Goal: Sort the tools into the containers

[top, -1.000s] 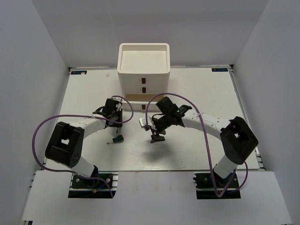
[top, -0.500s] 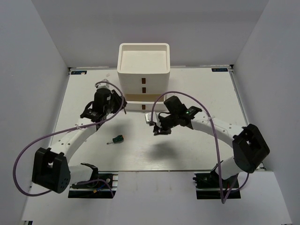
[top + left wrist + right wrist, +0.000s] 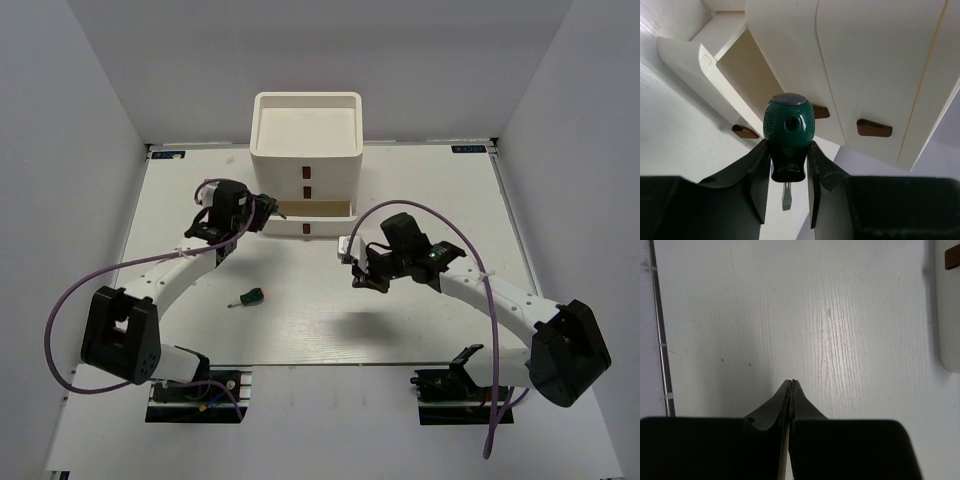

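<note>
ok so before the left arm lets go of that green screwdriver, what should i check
1. Grip on the green screwdriver: ok, the left gripper clamps it by the handle.
2. Bottom drawer open: ok, pulled out.
3. Screwdriver above the drawer opening: cannot tell, it sits near the drawer's left corner.
4. Room inside the drawer: cannot tell, its floor is hidden.
5. Right gripper out of the way: ok, shut, empty, apart from the drawer.
6. Nothing left to sort: not ok, a second green screwdriver lies on the table.
</note>
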Controlling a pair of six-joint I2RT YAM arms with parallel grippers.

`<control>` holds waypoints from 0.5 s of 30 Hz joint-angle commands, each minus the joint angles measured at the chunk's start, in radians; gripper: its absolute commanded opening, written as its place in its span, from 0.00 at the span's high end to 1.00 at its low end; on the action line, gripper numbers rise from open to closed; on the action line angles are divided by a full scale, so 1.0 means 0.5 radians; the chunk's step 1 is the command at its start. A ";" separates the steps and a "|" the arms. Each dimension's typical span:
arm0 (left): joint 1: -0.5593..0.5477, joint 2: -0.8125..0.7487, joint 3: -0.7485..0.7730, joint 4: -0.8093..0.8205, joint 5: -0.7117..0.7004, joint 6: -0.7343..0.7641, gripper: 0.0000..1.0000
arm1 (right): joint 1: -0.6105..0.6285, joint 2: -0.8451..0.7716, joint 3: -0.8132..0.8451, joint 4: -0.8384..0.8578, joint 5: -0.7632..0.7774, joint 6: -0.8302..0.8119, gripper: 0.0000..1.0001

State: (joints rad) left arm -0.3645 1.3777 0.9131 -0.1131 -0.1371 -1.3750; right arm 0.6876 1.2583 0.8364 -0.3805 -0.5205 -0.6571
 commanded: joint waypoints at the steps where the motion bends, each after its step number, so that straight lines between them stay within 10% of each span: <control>1: -0.047 0.024 0.113 0.073 -0.131 -0.311 1.00 | -0.040 -0.084 -0.056 0.061 0.019 0.069 1.00; 15: -0.151 0.257 0.346 -0.145 -0.223 -0.502 1.00 | -0.123 -0.127 -0.093 0.129 0.001 0.112 1.00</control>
State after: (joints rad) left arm -0.4267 1.5101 1.0485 -0.1589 -0.2264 -1.5959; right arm 0.6399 1.2217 0.8013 -0.3531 -0.5152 -0.6117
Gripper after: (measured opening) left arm 0.403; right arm 0.005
